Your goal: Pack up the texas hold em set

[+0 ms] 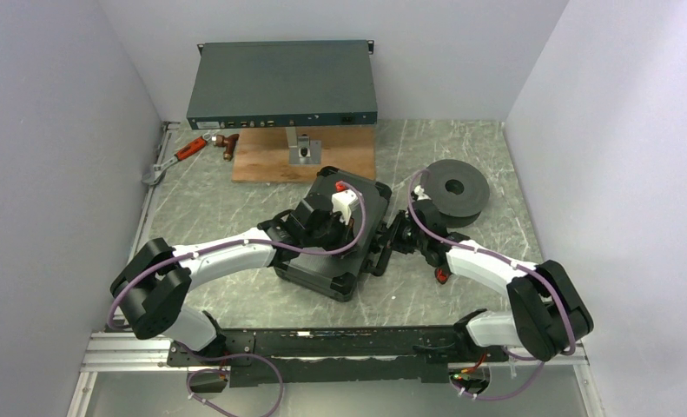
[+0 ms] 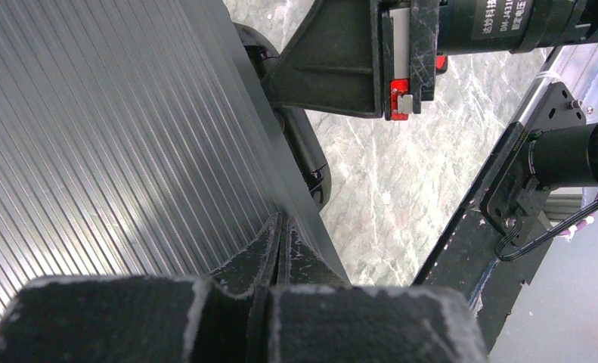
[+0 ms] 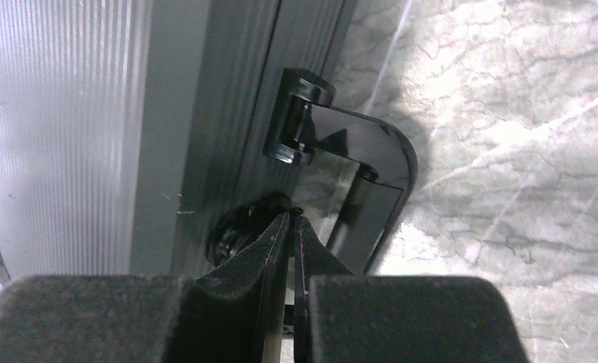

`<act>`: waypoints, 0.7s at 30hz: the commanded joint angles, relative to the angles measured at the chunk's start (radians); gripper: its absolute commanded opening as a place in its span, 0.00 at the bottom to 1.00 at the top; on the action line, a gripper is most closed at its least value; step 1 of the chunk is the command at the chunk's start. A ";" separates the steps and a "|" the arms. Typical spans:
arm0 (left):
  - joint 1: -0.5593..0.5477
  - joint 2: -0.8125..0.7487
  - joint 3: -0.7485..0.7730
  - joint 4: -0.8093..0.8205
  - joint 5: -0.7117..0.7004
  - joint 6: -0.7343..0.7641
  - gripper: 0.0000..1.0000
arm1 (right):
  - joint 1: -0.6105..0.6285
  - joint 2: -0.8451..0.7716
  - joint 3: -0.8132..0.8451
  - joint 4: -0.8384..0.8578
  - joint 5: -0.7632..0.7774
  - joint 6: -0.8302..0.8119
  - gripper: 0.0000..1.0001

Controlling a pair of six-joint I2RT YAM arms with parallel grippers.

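The black hard case [image 1: 315, 269] lies closed at the table's middle; its ribbed grey lid fills the left wrist view [image 2: 114, 128]. My left gripper [image 1: 326, 228] is shut, its tips [image 2: 280, 227] resting on the lid near its edge. My right gripper [image 1: 390, 243] is shut at the case's right side. Its tips [image 3: 292, 221] touch the lower pivot of the glossy black handle [image 3: 379, 162], which also shows in the left wrist view [image 2: 311, 162]. No chip rolls are in view.
The big grey rack unit [image 1: 283, 87] stands at the back on a wooden board [image 1: 266, 161]. A red-handled tool [image 1: 188, 149] lies at the back left. A black spool [image 1: 455, 187] sits right of the case. A small red part sits on the right gripper.
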 commanded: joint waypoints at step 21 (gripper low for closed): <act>-0.025 0.060 -0.055 -0.141 0.036 -0.007 0.00 | -0.001 0.012 0.015 0.070 -0.066 0.034 0.09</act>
